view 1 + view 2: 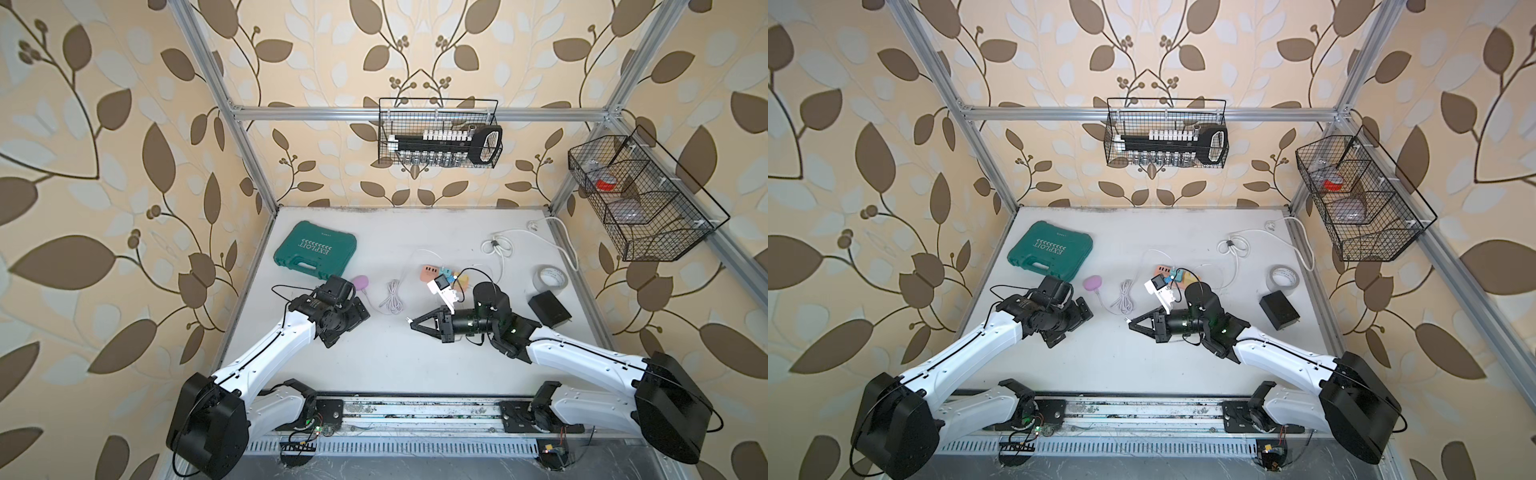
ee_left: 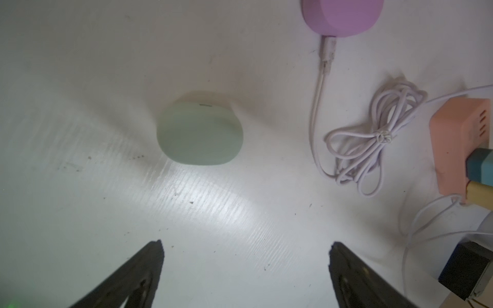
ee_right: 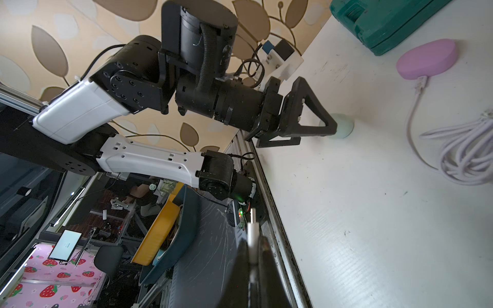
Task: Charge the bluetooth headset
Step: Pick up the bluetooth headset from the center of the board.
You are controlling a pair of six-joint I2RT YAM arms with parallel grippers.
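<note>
Gaping wide, the left jaws hang low over the white surface (image 2: 240,213) with nothing between them. The pale green headset case (image 2: 199,130) lies flat and shut just ahead of their tips, free of any cable. From the right wrist camera, it sits right beside one tip, and whether they touch cannot be told. The right jaws are pinched closed on a white cable plug (image 3: 251,234), whose metal end pokes out past the tips.

Read the surface as a clock seen from above, with 12 at the back wall. The left jaws are at 9 o'clock and hide the headset case in both top views. The right jaws are near the centre and point toward 9 o'clock. A lilac case (image 1: 360,282) with a cable plugged into it lies at 10 o'clock, and a tied coil of white cable (image 1: 390,301) lies just beside it. A peach charging hub (image 1: 430,272) sits at 12 o'clock, close to the centre. A green toolbox (image 1: 316,253) lies farther out at 10 o'clock, a tape roll (image 1: 550,277) at 2 o'clock and a black box (image 1: 548,309) at 3 o'clock
</note>
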